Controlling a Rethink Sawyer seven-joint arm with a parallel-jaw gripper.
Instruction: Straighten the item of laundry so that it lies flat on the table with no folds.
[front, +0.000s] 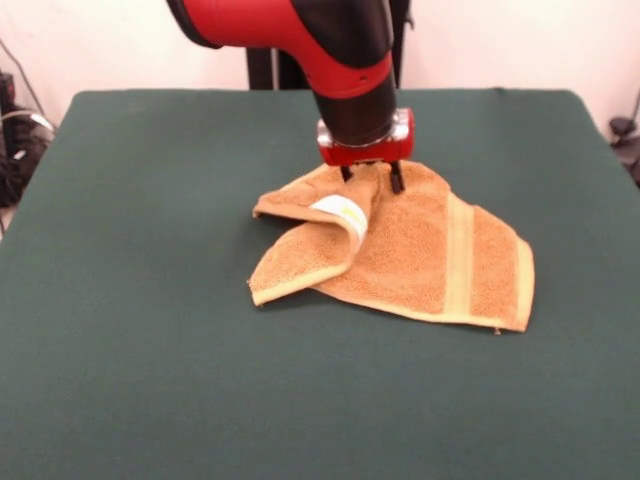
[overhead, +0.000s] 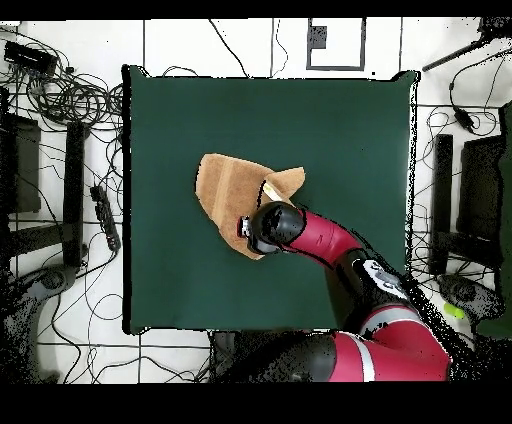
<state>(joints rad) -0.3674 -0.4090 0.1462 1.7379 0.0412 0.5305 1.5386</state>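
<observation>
The golden-orange towel (front: 430, 250) lies crumpled near the middle of the dark green table (front: 150, 300). Its left part is folded over, showing a white label (front: 338, 210), and a paler band (front: 459, 255) runs across its flat right part. My gripper (front: 371, 180) stands over the towel's far edge with a raised ridge of cloth between its two open black fingers. In the overhead view the towel (overhead: 225, 185) lies left of centre on the table (overhead: 350, 130), and the arm's wrist (overhead: 272, 225) covers the gripper and the towel's near corner.
The red and black arm (overhead: 340, 250) reaches in from the table's bottom right in the overhead view. Cables and dark equipment (overhead: 60, 100) lie on the floor around the table. The black pedestal (front: 270, 65) stands behind the table's far edge.
</observation>
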